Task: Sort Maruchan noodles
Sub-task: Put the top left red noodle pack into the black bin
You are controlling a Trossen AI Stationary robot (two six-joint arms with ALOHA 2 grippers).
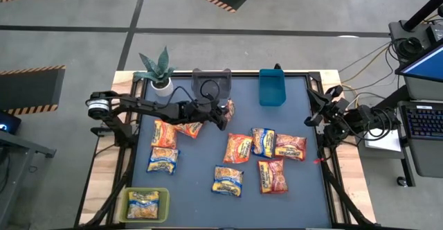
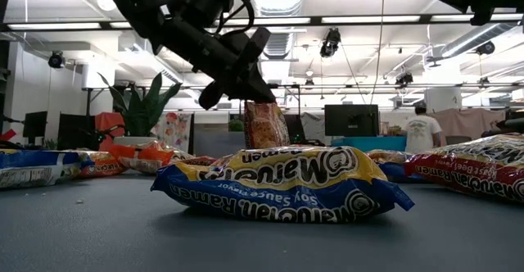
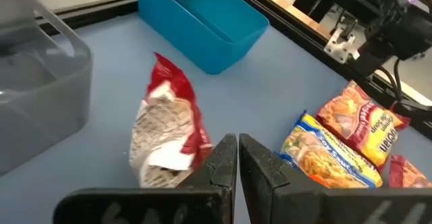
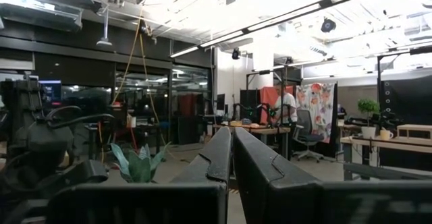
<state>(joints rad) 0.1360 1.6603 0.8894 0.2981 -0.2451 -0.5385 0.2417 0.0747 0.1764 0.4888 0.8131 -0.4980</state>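
Big picture first: a blue-grey table (image 1: 208, 202) with a wood rim, on a grey floor marked with hazard-striped tape. The low view looks out into a room with bright strip lights, monitors, desks and a person standing far back.

Two arms are in play. The left arm (image 1: 145, 107) reaches from the left edge across to mid-table, near the back. The right arm (image 1: 339, 117) waits folded at the right edge, and the right gripper (image 4: 231, 133) points level out into the room, its fingers pressed together on nothing.

Three bins: a grey bin (image 1: 211, 82) and a blue bin (image 1: 272, 88) at the back edge, and a green bin (image 1: 129, 213) at the front left corner. One plant (image 1: 158, 71) stands at the back left.

Now the packets (image 1: 238, 147): ten in sight. Eight lie flat on the table, three under and beside the left arm and five in a cluster at centre right. One yellow packet sits in the green bin.

The tenth, the red packet (image 3: 169, 143), stands upright on the table, in front of the grey bin. The left gripper (image 3: 236, 140) has its fingers closed tight, beside that packet.
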